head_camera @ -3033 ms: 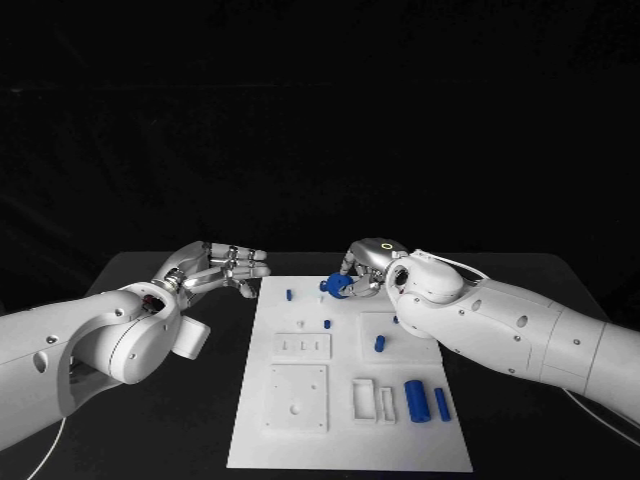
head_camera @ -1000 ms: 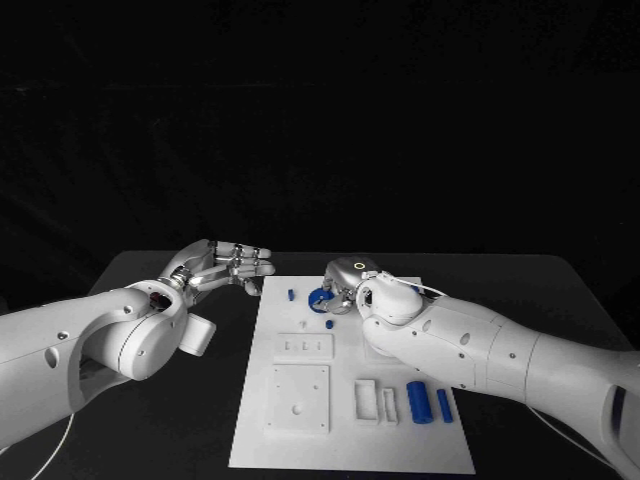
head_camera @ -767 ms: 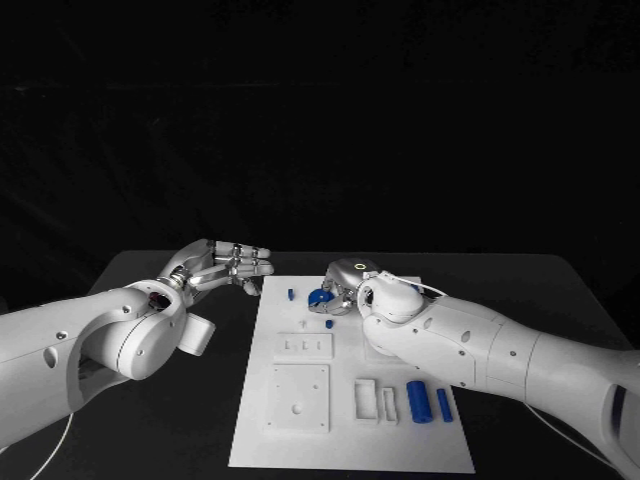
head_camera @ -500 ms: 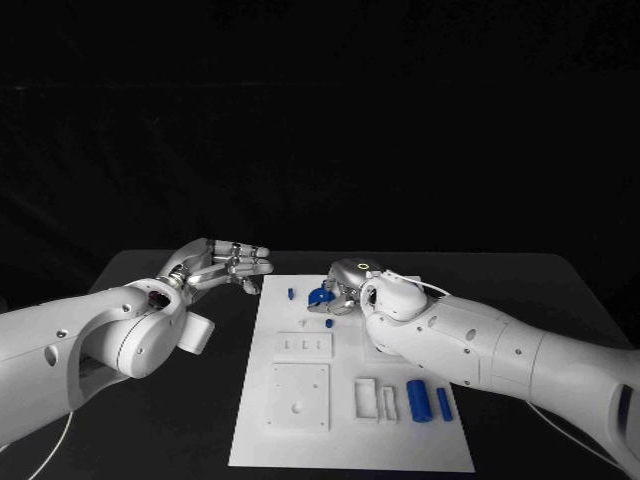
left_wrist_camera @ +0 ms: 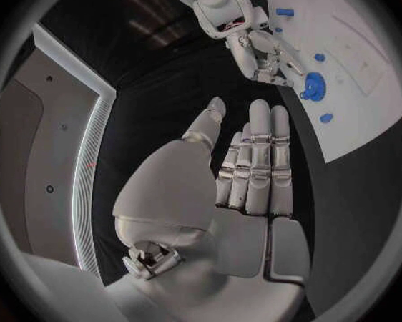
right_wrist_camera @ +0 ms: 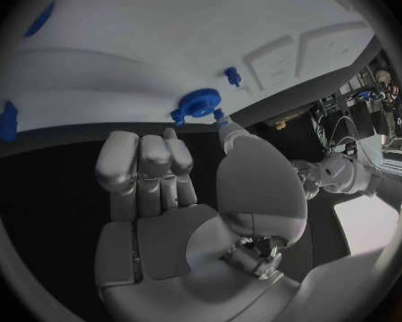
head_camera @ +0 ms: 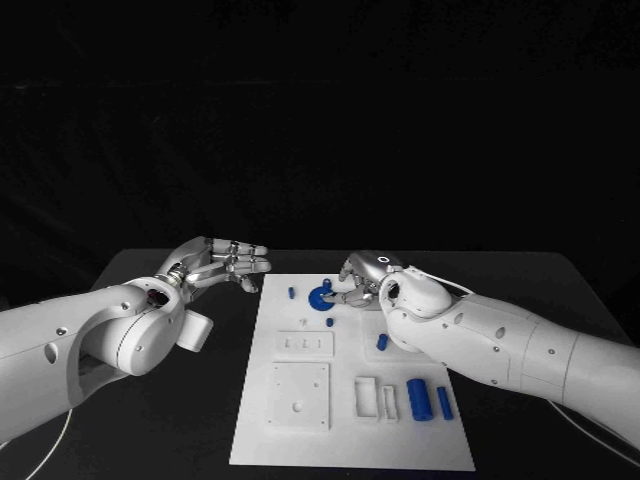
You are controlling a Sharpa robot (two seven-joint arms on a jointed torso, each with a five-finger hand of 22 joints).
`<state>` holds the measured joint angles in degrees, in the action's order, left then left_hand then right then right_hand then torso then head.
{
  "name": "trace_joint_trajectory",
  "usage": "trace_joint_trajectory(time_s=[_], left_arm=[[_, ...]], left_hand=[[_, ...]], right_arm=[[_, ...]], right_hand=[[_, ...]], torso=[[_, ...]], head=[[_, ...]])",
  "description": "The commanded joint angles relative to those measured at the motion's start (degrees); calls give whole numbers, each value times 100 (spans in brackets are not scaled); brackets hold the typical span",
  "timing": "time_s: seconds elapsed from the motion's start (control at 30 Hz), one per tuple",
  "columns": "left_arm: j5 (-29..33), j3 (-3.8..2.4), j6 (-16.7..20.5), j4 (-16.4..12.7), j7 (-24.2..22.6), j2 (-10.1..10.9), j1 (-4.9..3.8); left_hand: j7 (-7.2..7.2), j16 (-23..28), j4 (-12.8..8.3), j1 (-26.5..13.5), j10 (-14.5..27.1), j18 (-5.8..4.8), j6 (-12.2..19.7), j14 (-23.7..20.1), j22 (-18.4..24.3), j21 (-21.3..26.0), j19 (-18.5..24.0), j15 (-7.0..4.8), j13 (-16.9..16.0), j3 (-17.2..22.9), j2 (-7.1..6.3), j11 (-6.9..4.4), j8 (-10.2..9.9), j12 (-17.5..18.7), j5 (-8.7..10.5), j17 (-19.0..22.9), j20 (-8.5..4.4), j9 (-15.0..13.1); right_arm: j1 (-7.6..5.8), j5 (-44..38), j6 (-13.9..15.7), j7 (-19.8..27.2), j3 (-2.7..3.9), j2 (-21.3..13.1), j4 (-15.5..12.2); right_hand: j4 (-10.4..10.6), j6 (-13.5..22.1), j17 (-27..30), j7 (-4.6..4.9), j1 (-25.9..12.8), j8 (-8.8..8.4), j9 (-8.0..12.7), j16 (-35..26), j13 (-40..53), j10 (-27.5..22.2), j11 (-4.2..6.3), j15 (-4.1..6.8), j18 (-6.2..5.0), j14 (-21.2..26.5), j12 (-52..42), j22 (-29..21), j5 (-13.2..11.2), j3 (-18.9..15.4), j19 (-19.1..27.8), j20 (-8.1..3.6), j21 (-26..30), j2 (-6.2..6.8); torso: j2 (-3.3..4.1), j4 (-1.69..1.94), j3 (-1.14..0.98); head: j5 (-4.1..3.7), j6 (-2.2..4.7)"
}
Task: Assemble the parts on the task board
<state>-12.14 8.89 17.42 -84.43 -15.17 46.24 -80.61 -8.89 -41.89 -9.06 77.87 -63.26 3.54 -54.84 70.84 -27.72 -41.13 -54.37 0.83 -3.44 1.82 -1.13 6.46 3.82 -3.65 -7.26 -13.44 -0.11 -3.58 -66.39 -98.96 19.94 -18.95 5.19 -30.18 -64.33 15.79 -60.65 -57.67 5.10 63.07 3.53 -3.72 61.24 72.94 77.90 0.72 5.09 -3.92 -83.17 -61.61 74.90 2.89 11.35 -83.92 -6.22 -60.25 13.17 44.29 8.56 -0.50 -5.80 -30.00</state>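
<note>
Task board [head_camera: 352, 440] is seen in the head view lengthwise on the black table [head_camera: 147, 275], with a round blue part [head_camera: 322, 297] at its far end, touched by the right thumb. In the left wrist view, the left hand [left_wrist_camera: 246, 172] is held empty beside the board, fingers straight and close together. In the right wrist view, the round blue part [right_wrist_camera: 198, 105] is touched by the right hand's thumb tip.

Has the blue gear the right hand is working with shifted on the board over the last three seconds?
Yes. The blue gear went from near the task board centre line leftward, closer to the small blue peg; the right hand touches it.
</note>
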Motion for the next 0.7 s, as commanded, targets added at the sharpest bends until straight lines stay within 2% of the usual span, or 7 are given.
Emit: trace_joint_trajectory(time_s=[0.03,0.2,0.27,0.37,0.5,0.6,0.7], left_arm=[[37,-6,-56,-1,-41,14,-3],[41,-6,-3,-2,-16,57,-3],[42,-6,20,-5,-7,72,-3],[43,-6,27,-11,-4,88,-3],[44,-5,-17,-15,8,100,-3],[45,-5,-97,-23,-5,113,-3],[45,-4,-152,-19,-22,119,-2]], left_hand=[[-14,-14,-4,12,30,63,21,12,13,-3,-27,21,1,-29,43,1,14,6,-18,12,13,-3],[-14,-12,-6,16,31,63,21,10,14,-3,-26,21,1,-28,42,1,14,6,-19,14,13,-3],[-18,3,-22,46,60,63,21,-2,16,-1,-20,24,1,-16,47,9,14,10,-23,22,12,-2],[-19,112,-30,56,109,51,-12,-72,40,47,45,45,1,-11,42,23,19,8,-23,76,34,-4],[-9,370,-29,56,-66,31,-14,-108,122,176,119,53,6,8,65,-11,13,-28,-25,201,59,-3],[10,476,-75,69,-476,6,57,-88,143,207,122,14,7,78,102,-95,10,7,-44,242,23,-1],[10,586,-164,15,-444,-22,18,-15,152,215,97,7,7,171,104,-90,16,15,-50,261,-7,-3]], right_arm=[[-4,256,505,178,119,-196,-166],[-4,555,550,447,378,-585,-422],[-4,622,518,655,462,-748,-482],[-4,797,354,1051,594,-1001,-498],[-1,1176,86,1678,680,-1261,-378],[62,1488,-1,2132,755,-1411,-239],[135,1717,-98,2387,865,-1499,-91]], right_hand=[[-36,-55,-2,-1,81,9,3,36,7,2,-1,-39,-6,-2,-41,780,13,7,-191,39,-29,-3],[-190,-44,52,15,302,8,3,-3,-7,-21,-21,-51,-14,14,-31,772,26,-132,-169,55,-4,-19],[-484,-120,106,3,627,12,-1,-66,-44,-65,-25,-50,-28,33,29,739,28,-293,-129,61,130,-9],[-894,-137,115,-6,1141,5,4,-116,-96,-83,-41,-57,-2,29,63,721,449,-743,-103,42,233,-229],[-1508,-128,99,-8,1383,6,6,-152,-128,-113,-21,-36,22,30,82,712,590,-269,-82,49,311,-330],[-1778,-84,155,39,1550,2,10,-240,-174,-176,-44,-39,24,64,157,680,1205,-103,-41,40,450,-377],[-2097,-18,119,53,1461,2,11,-238,-191,-195,-43,-44,26,53,165,687,1460,110,-45,41,451,-359]], torso=[[-6,-12,-10],[-6,-72,-55],[-7,-98,-71],[-6,-127,-97],[-7,-150,-109],[-4,-163,-130],[-9,-160,-147]], head=[[6,27],[39,31],[60,43],[57,51],[26,35],[25,33],[32,26]])
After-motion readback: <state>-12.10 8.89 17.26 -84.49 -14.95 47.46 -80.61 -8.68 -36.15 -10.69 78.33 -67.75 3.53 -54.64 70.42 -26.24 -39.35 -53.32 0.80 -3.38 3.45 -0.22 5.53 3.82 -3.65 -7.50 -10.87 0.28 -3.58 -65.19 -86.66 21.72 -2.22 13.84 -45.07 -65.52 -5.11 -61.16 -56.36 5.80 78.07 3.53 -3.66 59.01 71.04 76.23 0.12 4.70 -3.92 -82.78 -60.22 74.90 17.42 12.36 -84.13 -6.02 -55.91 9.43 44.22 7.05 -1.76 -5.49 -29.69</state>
